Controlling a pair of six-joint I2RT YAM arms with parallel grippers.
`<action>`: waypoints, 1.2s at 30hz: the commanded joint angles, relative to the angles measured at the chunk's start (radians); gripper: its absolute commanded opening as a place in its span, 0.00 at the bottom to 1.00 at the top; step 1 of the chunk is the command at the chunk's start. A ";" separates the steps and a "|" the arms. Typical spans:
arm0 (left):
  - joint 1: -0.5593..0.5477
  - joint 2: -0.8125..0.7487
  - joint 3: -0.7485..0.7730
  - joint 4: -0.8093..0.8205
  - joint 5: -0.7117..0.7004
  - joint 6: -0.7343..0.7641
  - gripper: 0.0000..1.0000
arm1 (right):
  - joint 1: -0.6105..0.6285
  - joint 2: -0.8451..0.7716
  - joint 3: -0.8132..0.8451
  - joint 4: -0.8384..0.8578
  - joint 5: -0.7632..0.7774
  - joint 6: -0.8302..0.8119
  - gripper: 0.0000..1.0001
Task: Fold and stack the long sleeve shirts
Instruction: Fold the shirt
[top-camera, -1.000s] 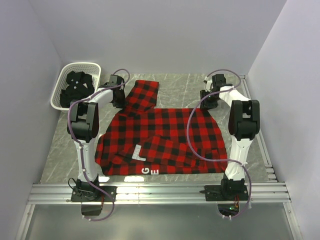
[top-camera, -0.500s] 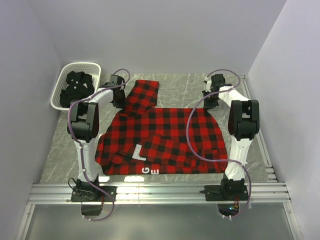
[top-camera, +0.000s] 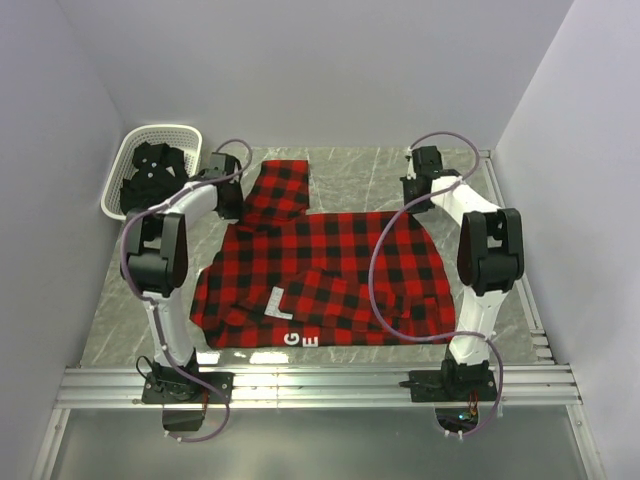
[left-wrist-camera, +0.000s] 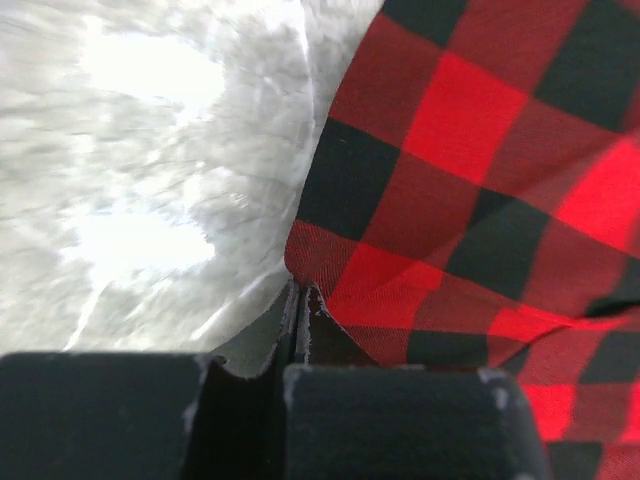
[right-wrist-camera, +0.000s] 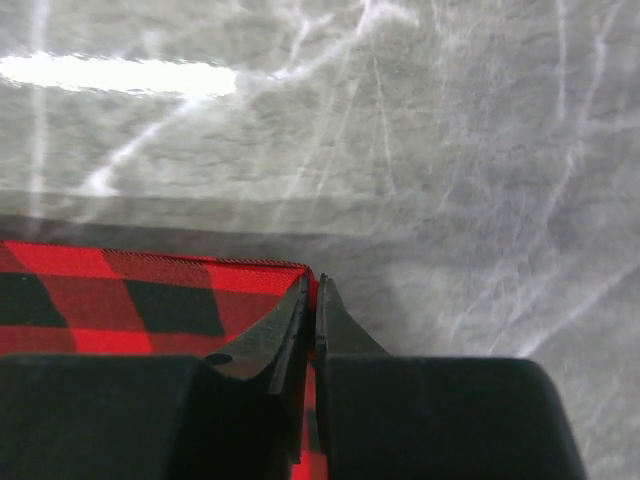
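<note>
Barely begun: red-and-black flannel (top-camera: 320, 270) spread unfolded right of the white basket (top-camera: 113, 178), far edge pinched tight in left gripper (left-wrist-camera: 300, 300) and right gripper (right-wrist-camera: 310, 298). Left to do: folding it, then the black shirt (top-camera: 150, 172) inside the basket.

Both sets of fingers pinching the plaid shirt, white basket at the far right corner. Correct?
No: the white basket sits at the far left corner, as the top view shows. The left fingers and right fingers do pinch the plaid shirt.

Overhead camera looks down; 2 wrist cameras skim the flannel (top-camera: 330, 270).
</note>
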 joint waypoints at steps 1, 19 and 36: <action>0.012 -0.127 -0.005 0.042 -0.026 0.006 0.00 | 0.031 -0.094 -0.035 0.062 0.147 0.076 0.00; -0.014 -0.435 -0.232 0.077 -0.014 -0.034 0.00 | 0.065 -0.447 -0.395 0.197 0.244 0.343 0.00; -0.063 -0.572 -0.430 -0.012 -0.034 -0.106 0.01 | 0.075 -0.542 -0.607 0.220 0.158 0.417 0.00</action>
